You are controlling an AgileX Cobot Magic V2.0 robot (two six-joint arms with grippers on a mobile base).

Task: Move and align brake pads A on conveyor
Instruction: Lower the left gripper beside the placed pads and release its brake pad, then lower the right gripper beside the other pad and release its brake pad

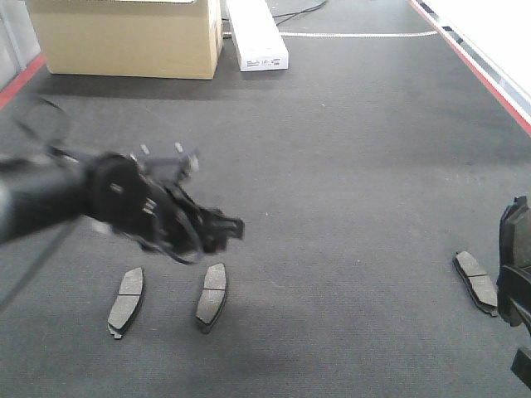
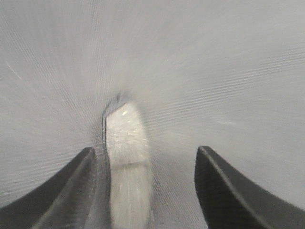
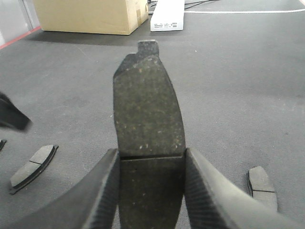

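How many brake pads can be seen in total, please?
4. Two brake pads lie side by side on the conveyor at front left, one lies at the right edge, and one is held in the right pincer. None seems hidden.

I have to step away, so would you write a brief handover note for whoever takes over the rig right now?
Right gripper: shut on one brake pad, held above the conveyor.
Left gripper: open and blurred, over a pad lying on the belt, not gripping it.
Done: two pads lie side by side, roughly parallel, at front left.
Left: place the held pad, fetch the fourth pad at front right, and line up all four.
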